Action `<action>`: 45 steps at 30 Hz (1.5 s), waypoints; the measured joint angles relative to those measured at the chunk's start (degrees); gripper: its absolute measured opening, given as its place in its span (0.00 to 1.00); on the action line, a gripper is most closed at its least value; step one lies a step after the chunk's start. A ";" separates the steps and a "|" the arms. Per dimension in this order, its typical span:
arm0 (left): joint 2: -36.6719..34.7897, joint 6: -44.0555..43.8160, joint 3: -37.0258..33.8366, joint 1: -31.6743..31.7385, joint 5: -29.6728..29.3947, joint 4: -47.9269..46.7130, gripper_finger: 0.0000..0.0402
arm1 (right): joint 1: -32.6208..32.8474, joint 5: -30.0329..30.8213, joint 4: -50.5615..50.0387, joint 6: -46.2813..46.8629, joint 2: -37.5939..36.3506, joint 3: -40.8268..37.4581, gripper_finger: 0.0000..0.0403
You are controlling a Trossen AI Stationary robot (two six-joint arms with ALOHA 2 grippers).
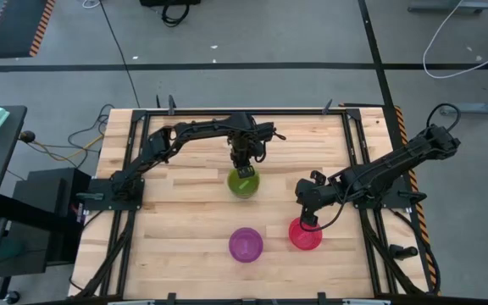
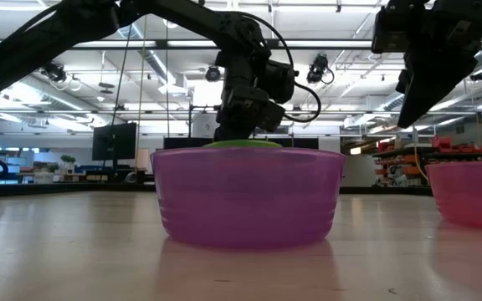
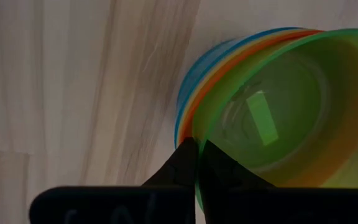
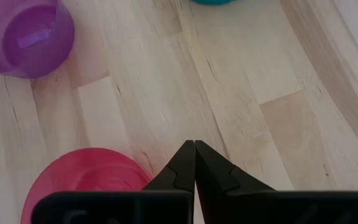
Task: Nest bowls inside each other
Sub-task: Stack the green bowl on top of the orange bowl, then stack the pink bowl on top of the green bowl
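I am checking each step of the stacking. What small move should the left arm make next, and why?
Probably open the left gripper and lift away. Its fingers are pinched on the rim of the green bowl, which already sits nested in the stack. The purple bowl and the pink-red bowl stand apart, not yet nested.

A purple bowl (image 2: 248, 196) is sitting centre; a pink-red bowl (image 2: 474, 192) is lying at three o'clock; a green rim (image 2: 241, 144) is peeking behind, under a gripper (image 2: 239, 125).
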 joint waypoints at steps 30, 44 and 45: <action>-1.40 0.56 14.01 -1.27 -0.34 -9.37 0.24 | -0.25 -1.39 -0.06 0.64 0.00 0.00 0.03; -8.30 1.02 13.22 -8.87 -0.62 -11.91 0.23 | -0.78 -10.29 -4.27 10.36 0.00 0.00 0.21; -8.50 0.99 13.21 -9.83 -0.66 -11.93 0.23 | -0.76 -10.43 -4.39 10.84 0.00 0.00 0.22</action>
